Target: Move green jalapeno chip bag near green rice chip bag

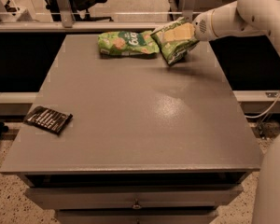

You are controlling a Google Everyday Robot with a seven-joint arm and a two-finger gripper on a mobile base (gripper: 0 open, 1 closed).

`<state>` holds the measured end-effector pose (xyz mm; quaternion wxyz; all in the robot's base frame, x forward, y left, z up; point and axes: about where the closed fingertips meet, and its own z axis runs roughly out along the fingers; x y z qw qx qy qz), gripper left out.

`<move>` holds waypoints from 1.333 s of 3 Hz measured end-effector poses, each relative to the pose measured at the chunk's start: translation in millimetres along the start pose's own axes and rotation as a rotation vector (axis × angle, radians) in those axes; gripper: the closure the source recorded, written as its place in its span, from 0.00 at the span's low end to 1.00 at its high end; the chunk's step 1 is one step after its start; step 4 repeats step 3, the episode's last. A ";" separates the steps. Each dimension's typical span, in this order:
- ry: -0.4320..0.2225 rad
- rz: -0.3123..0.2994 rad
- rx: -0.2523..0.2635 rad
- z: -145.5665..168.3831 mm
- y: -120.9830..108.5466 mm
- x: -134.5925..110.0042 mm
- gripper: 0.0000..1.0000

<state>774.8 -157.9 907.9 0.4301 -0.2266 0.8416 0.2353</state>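
The olive-green jalapeno chip bag [175, 45] is being released at the table's far right. Its lower end is close to the tabletop. My gripper [190, 31] comes in from the right on a white arm and is open at the bag's upper right edge. The smaller bright-green rice chip bag [125, 43], picturing round cakes, lies flat at the far middle of the table. The jalapeno bag's left edge touches or overlaps its right end.
A small dark brown packet [48, 119] lies near the table's left edge. The grey table [130, 120] has drawers below its front edge. A railing and chair legs stand behind the table. The robot's white body fills the lower right corner.
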 end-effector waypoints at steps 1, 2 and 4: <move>-0.045 -0.064 0.077 -50.0 -15.4 2.3 0.00; -0.063 -0.175 0.144 -115.8 -28.0 18.6 0.00; -0.059 -0.222 0.162 -127.1 -36.1 25.1 0.00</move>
